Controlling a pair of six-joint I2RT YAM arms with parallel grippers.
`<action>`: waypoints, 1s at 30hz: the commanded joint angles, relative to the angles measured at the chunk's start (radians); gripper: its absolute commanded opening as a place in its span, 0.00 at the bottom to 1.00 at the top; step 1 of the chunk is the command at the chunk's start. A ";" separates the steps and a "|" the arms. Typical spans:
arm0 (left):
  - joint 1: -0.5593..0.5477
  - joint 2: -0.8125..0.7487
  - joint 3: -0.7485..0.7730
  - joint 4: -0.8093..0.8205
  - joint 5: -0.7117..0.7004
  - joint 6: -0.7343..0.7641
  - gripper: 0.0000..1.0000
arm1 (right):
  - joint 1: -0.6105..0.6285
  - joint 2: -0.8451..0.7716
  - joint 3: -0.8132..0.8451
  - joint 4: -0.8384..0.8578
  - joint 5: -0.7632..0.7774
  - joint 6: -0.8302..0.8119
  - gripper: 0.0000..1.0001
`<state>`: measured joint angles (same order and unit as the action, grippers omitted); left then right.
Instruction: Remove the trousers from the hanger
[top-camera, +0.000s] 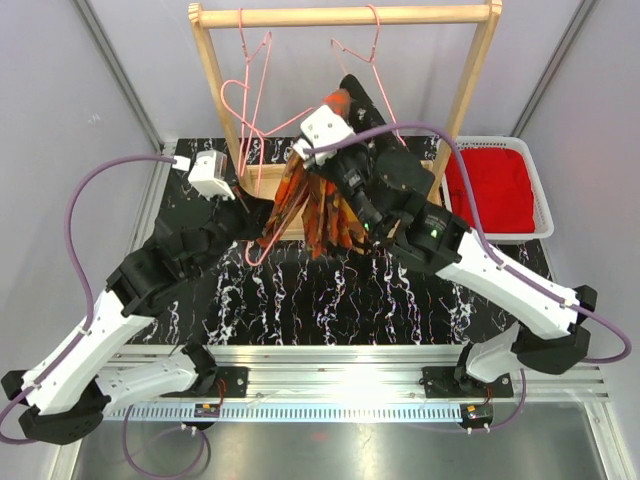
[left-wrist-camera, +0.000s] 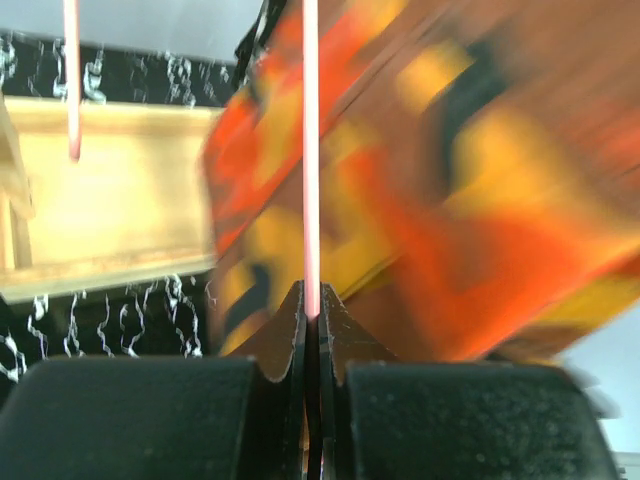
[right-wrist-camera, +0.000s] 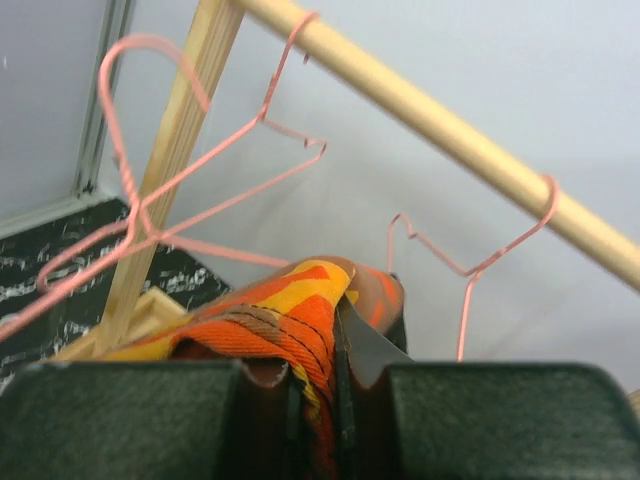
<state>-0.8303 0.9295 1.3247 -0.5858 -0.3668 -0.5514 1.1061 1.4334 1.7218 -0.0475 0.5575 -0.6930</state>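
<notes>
Left gripper (left-wrist-camera: 312, 305), I see, is pinched shut on the pink wire hanger (left-wrist-camera: 311, 150); right gripper (right-wrist-camera: 338, 330) clamps the camouflage trousers (right-wrist-camera: 250, 325).

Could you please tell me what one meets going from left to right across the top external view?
Left arm's white wrist camera → camouflage trousers → white basket holding red trousers.
</notes>
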 joint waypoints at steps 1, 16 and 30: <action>-0.006 -0.030 -0.071 0.046 -0.004 -0.028 0.00 | 0.003 0.021 0.260 0.122 0.021 -0.059 0.00; -0.009 -0.067 -0.217 0.049 -0.026 -0.027 0.00 | 0.003 0.144 0.779 -0.055 0.096 -0.131 0.00; -0.009 -0.126 -0.248 -0.002 -0.038 0.016 0.00 | -0.066 -0.111 0.334 0.297 0.444 -0.616 0.00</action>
<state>-0.8364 0.8173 1.0855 -0.6083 -0.3786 -0.5564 1.0904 1.3758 2.1227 0.0257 0.9455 -1.1660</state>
